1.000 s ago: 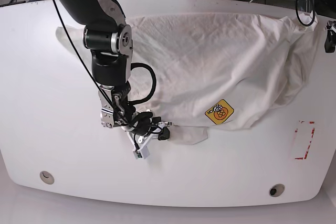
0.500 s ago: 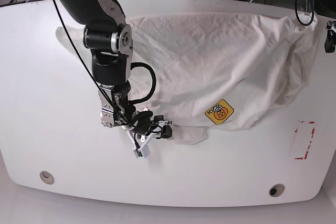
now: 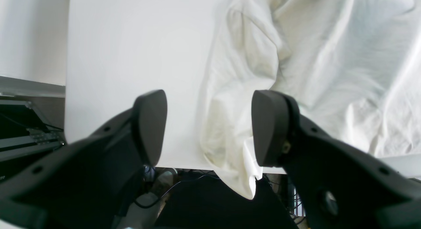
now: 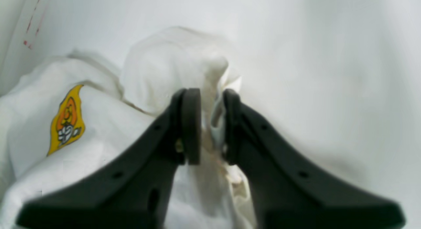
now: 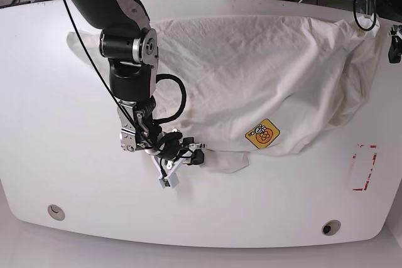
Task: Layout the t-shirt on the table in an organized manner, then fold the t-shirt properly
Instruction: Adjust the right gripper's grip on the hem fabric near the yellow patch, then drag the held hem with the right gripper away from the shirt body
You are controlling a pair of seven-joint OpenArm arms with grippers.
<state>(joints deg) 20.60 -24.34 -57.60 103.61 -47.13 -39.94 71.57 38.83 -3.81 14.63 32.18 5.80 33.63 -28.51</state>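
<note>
Your right tool (image 4: 212,123) has a fold of the crumpled white cotton t-shirt (image 5: 264,73) between nearly closed jaws; its wrist view shows cloth pinched there, at the shirt's near-left corner. Across the last second that corner has barely shifted on the white glossy tabletop (image 5: 50,123), so the pull that would spread the hem has probably not begun. The shirt lies bunched across the far half, its small yellow patch (image 5: 262,134) face up near the near edge, its far-right end spilling over the tabletop's rim. Your left tool (image 3: 209,128) hangs partly open above that overhanging end, holding nothing. Layout is unfinished; folding must wait.
</note>
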